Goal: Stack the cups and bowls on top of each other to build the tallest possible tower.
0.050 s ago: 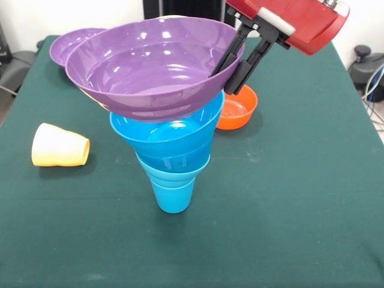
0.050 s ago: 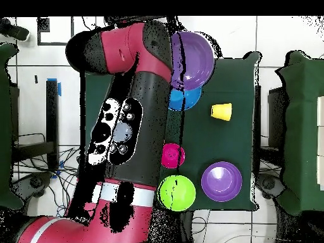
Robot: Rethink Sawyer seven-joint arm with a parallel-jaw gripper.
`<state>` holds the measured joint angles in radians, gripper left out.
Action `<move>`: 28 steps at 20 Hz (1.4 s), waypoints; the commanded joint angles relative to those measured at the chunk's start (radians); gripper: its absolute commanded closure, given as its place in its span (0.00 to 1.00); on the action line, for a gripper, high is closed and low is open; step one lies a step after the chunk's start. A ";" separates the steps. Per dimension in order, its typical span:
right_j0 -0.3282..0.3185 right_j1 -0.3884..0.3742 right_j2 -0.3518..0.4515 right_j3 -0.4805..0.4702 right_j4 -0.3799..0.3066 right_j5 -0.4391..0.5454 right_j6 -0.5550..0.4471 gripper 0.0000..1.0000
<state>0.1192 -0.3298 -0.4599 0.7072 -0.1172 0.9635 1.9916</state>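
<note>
Tower base: a sky-blue tapered cup (image 1: 173, 193) stands upright on the green table (image 1: 288, 198), nearest the front camera.
Tower middle: blue bowls (image 1: 171, 139) sit nested in the cup's mouth, each wider than the one below, like a funnel.
Above tower: a large purple bowl (image 1: 153, 66) is held tilted above the uppermost blue bowl, its rim higher on the side toward the arm.
Gripper: the black gripper (image 1: 240, 57) reaches down from the red arm (image 1: 291, 21) and pinches the big purple bowl's rim, one finger inside the bowl and one outside, at its upper right edge in the front view.
Yellow cup: the pale yellow cup (image 1: 60, 146) lies on its side left of the tower, well apart from it.
Orange bowl: an orange bowl (image 1: 237, 108) sits upright just behind the tower, below the gripper.
Second purple bowl: its rim (image 1: 72, 45) peeks out behind the large one.
Overhead: a pink-red bowl (image 2: 172, 155) and lime green bowl (image 2: 176, 192) sit near the robot's base.
</note>
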 commanded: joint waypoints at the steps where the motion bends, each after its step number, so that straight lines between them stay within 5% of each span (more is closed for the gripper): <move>1: -0.004 0.013 0.108 0.070 -0.090 -0.073 -0.204 1.00; 28: 0.009 -0.044 0.101 0.234 -0.086 -0.158 -0.146 1.00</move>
<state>0.1195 -0.3466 -0.4594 0.7975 -0.1179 0.8556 1.9916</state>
